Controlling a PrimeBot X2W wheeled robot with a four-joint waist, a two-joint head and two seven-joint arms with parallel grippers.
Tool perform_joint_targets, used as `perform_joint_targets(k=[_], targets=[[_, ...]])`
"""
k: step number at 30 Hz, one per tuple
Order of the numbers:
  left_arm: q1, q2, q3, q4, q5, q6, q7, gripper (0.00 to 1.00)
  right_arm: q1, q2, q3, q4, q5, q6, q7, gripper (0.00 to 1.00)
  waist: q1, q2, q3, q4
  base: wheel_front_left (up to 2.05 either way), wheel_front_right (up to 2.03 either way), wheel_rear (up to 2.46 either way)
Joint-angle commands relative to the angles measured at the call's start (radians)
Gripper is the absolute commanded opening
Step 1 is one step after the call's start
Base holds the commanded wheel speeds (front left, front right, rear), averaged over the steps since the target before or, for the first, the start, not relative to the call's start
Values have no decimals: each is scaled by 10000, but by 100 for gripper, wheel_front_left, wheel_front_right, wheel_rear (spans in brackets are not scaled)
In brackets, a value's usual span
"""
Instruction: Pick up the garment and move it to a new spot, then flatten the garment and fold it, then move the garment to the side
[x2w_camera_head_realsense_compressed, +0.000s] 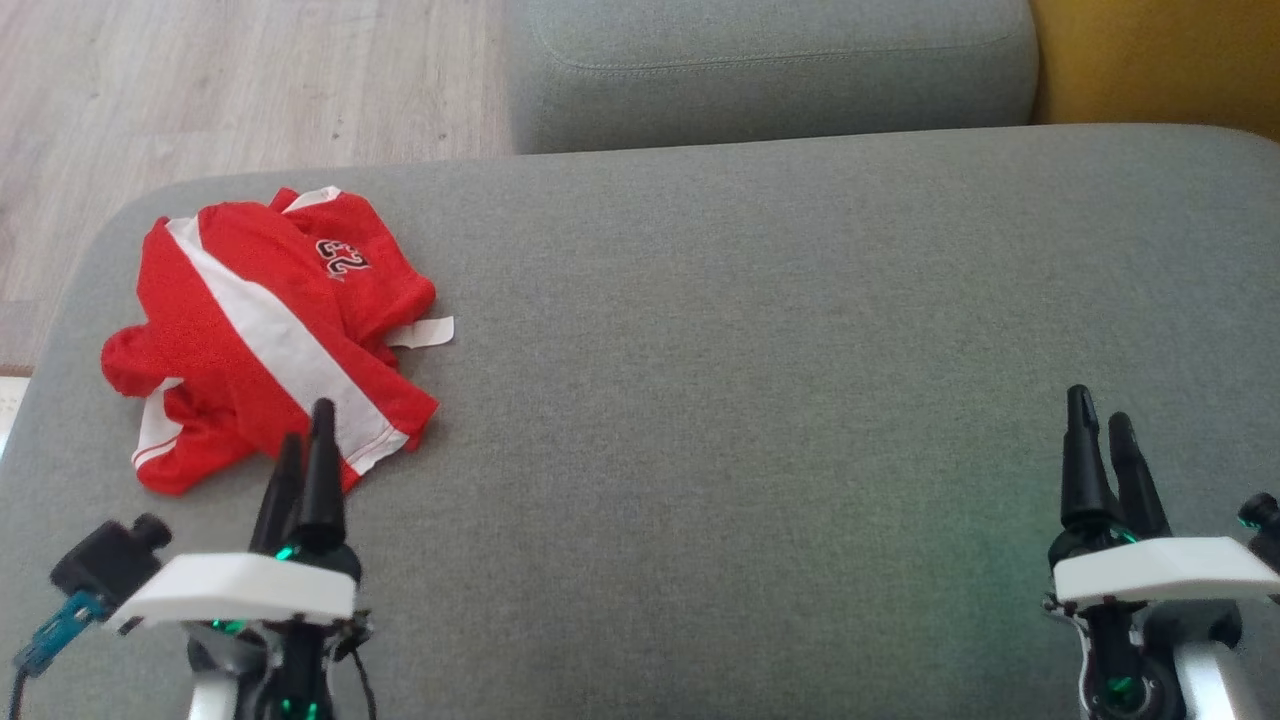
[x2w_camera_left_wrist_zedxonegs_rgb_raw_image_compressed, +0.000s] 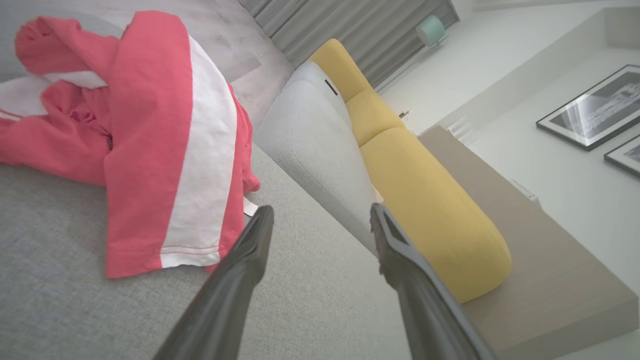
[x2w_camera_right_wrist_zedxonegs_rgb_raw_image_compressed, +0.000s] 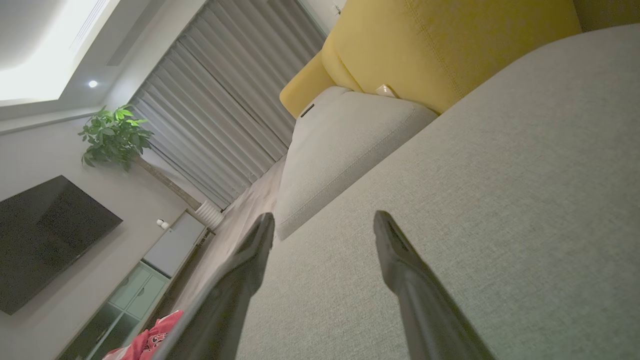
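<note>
Since both pairs of fingers stand spread with nothing between them, nothing's grabbed yet. Left gripper (x2w_camera_left_wrist_zedxonegs_rgb_raw_image_compressed: 321, 210): tips apart, low over the seat at the near hem of the garment (x2w_camera_head_realsense_compressed: 270, 330), one tip just beside the red-and-white edge. Can't tell if it touches cloth. Looks staged for the first pick.

Right gripper (x2w_camera_head_realsense_compressed: 1099, 405): tips apart above the grey seat cushion (x2w_camera_head_realsense_compressed: 750, 350), well apart from the garment. Probably parked out of the way, or waiting to take a second corner.

Garment is a red jersey with a white stripe, crumpled in a heap at the cushion's left end, near the rim by the wood floor (x2w_camera_head_realsense_compressed: 200, 90). The open stretch of cushion toward the right gripper reads as the likely new spot. Second grey cushion (x2w_camera_head_realsense_compressed: 770, 70) and yellow backrest (x2w_camera_head_realsense_compressed: 1150, 60) sit beyond.

My read: step one, the pick, not yet made.
</note>
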Motion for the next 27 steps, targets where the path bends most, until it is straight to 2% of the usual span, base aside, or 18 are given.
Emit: perform_joint_targets(k=[1,12,27], targets=[[-417,137,31,-505,436,41,-109,100,-452,-65,176,-441,-381,-3,-166,100,0,0,-1,2,0,0,0],[-455,638,-1042,-729,2347,749,-431,100,-457,-71,377,-645,-2076,-4,-490,100,0,0,-6,30,0,0,0],[-795,1691,-2884,-916,4426,2521,-869,100,-387,-79,702,-817,-4205,-5,-932,100,0,0,-44,46,0,0,0]])
